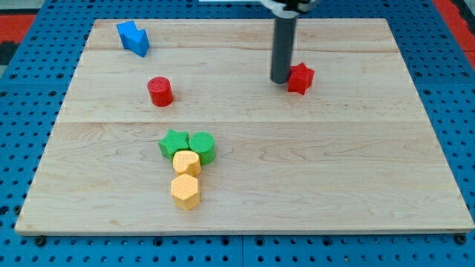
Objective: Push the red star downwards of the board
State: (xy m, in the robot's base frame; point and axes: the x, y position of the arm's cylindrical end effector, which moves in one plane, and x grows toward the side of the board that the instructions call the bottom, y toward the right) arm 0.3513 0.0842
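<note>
Small red star (300, 78) sits upright, touching my tip (280, 80); no jaws visible.

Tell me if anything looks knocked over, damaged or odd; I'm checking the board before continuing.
Nothing stands out. My tip sits right beside the red star, on its left in the view. All blocks lie flat on the wooden board, undamaged.

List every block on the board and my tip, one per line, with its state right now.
red star: flat on board, at my tip's right
my tip: down beside red star
red cylinder: upright, alone
two blue blocks: touching, top left
green star: touching green cylinder
two yellow blocks: touching, below greens
</note>
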